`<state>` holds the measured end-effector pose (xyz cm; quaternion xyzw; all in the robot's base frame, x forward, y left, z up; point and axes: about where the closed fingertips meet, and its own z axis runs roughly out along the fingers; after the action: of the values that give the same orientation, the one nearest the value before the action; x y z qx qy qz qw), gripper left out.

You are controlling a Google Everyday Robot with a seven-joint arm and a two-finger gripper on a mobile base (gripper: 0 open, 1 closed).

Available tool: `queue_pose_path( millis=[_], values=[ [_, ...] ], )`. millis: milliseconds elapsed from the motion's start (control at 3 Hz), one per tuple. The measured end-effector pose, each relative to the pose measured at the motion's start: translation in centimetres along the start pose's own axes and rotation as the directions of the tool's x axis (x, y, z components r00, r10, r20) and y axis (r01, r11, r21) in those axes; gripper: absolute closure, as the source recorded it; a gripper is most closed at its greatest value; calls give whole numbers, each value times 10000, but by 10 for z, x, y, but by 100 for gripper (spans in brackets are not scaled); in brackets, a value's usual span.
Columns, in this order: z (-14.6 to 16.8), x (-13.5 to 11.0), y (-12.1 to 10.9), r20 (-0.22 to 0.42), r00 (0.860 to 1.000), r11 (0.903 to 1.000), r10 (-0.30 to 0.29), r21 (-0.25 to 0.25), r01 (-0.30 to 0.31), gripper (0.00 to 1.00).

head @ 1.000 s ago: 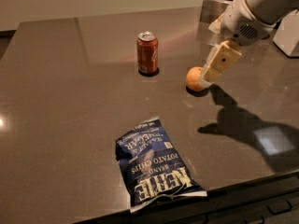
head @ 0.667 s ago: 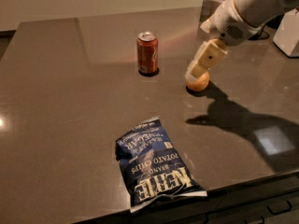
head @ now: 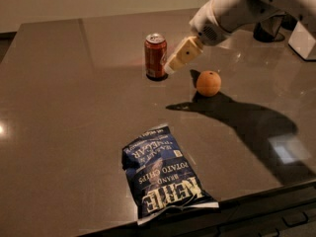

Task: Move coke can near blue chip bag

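Note:
The coke can (head: 155, 56) is a small red can with a silver top, standing upright at the back middle of the dark table (head: 64, 107). The blue chip bag (head: 163, 174) lies flat near the table's front edge, with its white lettering upside down to me. My gripper (head: 171, 66), cream-coloured on a white arm, reaches in from the upper right and its tip is just to the right of the can, a little higher than the can's top. I cannot tell whether it touches the can.
A round orange fruit (head: 208, 83) sits to the right of the can, under the arm. A white object (head: 302, 38) and a dark base (head: 269, 32) stand at the back right. The table's front edge (head: 256, 194) runs just below the bag.
My gripper has moved left, from over the orange to right beside the coke can. The can, orange and bag have not moved.

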<state>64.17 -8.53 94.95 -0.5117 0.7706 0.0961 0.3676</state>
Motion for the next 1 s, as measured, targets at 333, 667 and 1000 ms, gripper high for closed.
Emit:
queue_pose_path(
  millis=[333,667,1000],
  values=[
    [34,-15,-3,321,9992,9996,254,-114,-251,0],
    [60,-24,-2,471,9981,9988,397,-318,-382,0],
    [80,-31,-2,524,9974,9973,497,-566,-467,11]
  ],
)
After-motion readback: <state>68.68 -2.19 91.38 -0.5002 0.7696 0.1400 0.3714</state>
